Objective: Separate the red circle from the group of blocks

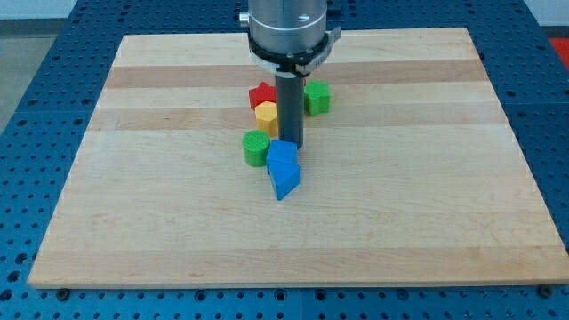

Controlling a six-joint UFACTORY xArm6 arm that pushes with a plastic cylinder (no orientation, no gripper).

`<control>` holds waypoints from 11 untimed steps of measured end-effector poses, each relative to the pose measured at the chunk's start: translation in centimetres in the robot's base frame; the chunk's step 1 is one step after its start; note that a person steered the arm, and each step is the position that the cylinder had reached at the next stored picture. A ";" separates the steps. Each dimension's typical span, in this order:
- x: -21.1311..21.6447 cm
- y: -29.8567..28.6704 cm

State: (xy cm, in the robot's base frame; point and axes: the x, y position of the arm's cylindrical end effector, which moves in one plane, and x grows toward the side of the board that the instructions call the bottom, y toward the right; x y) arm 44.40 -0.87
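A tight group of blocks sits at the board's upper middle. A red block [260, 93] lies at the group's top left, partly hidden by the rod, but I can make out its star shape. A yellow block [267, 114] touches it just below. A green block [317, 97] lies to the rod's right. A green circle [256, 148] lies lower left. Two blue blocks, an upper one [283, 156] and a pointed lower one [284, 181], lie below the rod. My tip [290, 146] rests among the blocks, right of the yellow block and just above the upper blue block.
The wooden board [133, 222] lies on a blue perforated table [36, 107]. The arm's grey wrist [289, 31] hangs over the board's top edge and hides what lies behind it.
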 end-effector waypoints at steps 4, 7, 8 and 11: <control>-3.9 0.6; -10.7 0.6; -12.9 0.7; -18.6 1.8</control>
